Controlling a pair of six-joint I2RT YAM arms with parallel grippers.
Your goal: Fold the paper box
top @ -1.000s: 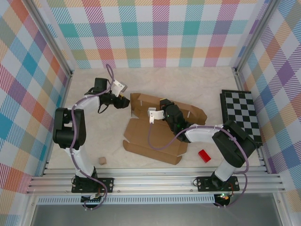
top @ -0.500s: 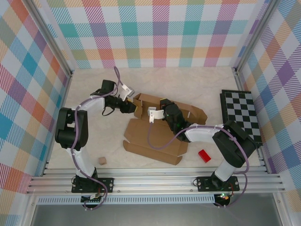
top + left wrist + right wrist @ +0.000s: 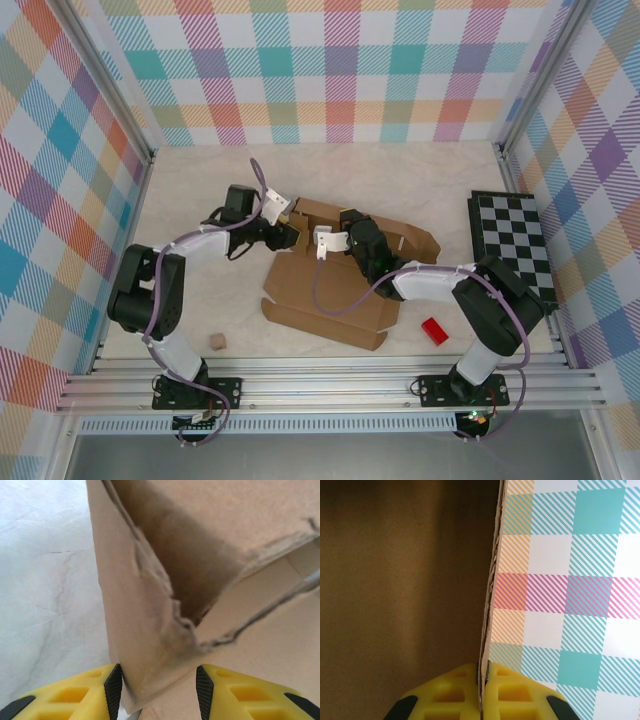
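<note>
Right fingers [image 3: 520, 692] clamped shut — left fingers [image 3: 245, 692] (yellow, black-tipped) stand parted.

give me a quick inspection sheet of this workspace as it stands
surface: pale table, no spills seen
job's things: paper box part folded, base flat, back wall and left flap raised
clutter: tan cube near the left arm's base; red block and checkerboard on the right, all apart from the box
grippers: left gripper open, jaws astride the raised flap's corner; right gripper shut on the edge of an upright box panel
cables: purple cables run along both arms, the right one loops over the box base
surroundings: plaid walls, metal frame rail at the near edge
</note>
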